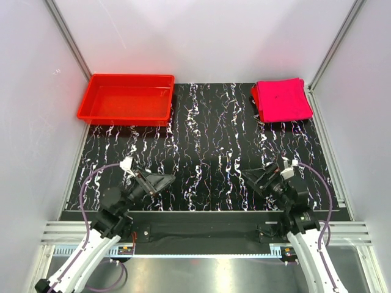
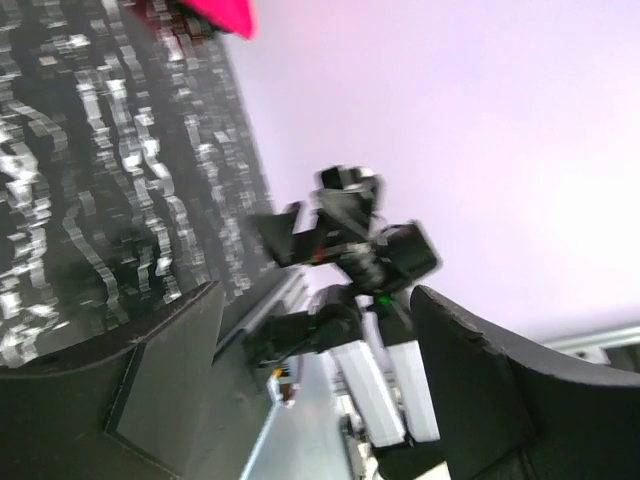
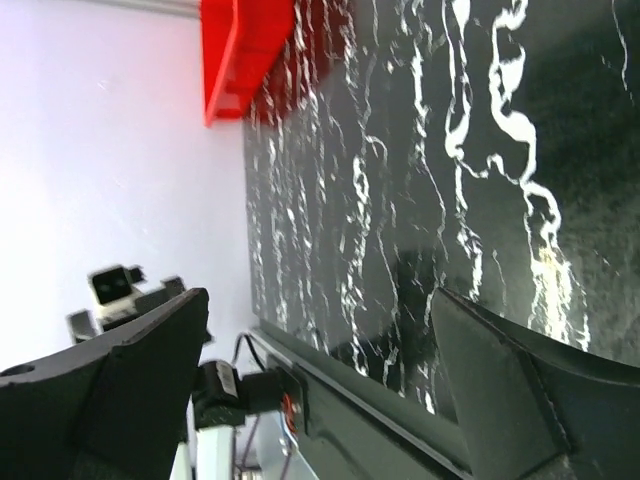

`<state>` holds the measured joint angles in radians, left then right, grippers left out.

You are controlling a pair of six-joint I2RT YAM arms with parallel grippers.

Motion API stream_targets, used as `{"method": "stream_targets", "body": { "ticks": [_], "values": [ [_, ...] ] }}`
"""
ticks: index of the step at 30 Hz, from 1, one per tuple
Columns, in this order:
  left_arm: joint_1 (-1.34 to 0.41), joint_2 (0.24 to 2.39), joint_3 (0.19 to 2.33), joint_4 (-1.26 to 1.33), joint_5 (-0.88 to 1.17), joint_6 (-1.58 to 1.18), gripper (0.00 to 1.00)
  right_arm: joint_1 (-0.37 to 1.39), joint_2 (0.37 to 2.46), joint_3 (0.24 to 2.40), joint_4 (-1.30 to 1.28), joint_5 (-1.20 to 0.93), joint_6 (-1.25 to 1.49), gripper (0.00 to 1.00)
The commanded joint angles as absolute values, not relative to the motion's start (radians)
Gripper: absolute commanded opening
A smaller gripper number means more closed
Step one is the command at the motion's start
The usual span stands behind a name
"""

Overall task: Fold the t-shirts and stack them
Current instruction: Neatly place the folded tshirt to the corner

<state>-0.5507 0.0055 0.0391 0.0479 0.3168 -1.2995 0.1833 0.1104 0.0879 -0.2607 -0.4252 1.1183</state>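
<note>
Low at the near edge, the left gripper (image 1: 164, 182) hovers over the black, white-veined mat (image 1: 208, 134), pointing toward the middle of the table. Its wrist view shows the two fingers (image 2: 170, 370) spread wide with nothing between them. Across the mat, the right gripper (image 1: 252, 177) sits at about the same depth and points inward toward its partner. Its fingers (image 3: 500, 400) also stand wide apart and hold nothing.

Along the far edge, a rigid red tray (image 1: 131, 76) occupies the left corner of the mat. In the far right corner lies the magenta-pink t-shirt (image 1: 283, 100), folded into a neat rectangle. It rests on the red t-shirt (image 1: 254, 97), of which only a strip shows along the stack's left side. Both grippers are well apart from the stack.
</note>
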Motion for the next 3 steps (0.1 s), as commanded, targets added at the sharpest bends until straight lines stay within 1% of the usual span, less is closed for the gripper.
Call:
{"method": "stream_targets", "body": {
  "ticks": [1, 3],
  "values": [
    [-0.551, -0.090, -0.155, 0.213, 0.364, -1.360, 0.81, 0.190, 0.152, 0.026, -0.497, -0.535, 1.052, 1.00],
    [-0.551, -0.121, -0.156, 0.283, 0.383, -1.403, 0.82, 0.190, 0.143, 0.046, -0.464, -0.599, 1.055, 1.00]
  ]
}}
